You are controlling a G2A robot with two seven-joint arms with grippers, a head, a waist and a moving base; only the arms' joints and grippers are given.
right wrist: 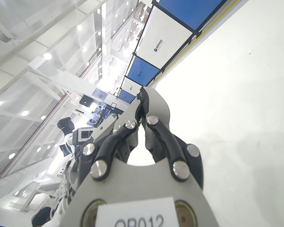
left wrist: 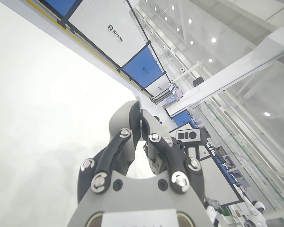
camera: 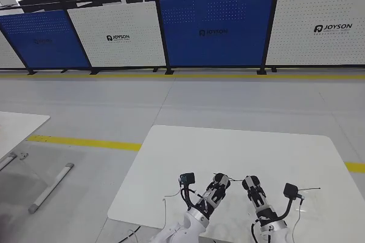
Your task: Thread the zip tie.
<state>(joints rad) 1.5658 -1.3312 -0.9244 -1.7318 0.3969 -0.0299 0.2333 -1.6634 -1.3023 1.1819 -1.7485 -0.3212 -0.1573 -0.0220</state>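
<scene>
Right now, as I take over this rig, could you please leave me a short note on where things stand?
The left gripper is shut, with a thin dark strip pinched between its fingers.
The right gripper is shut, with a small dark piece at its tips.
The zip tie shows as a thin dark line running between the two grippers, over the near part of the white table.
Done: both ends look gripped.
Left: whether the tail has entered the head is too small to tell, so check first, then thread.

Industrial hall: pegboard partitions [camera: 216, 30], yellow floor line [camera: 85, 143].
</scene>
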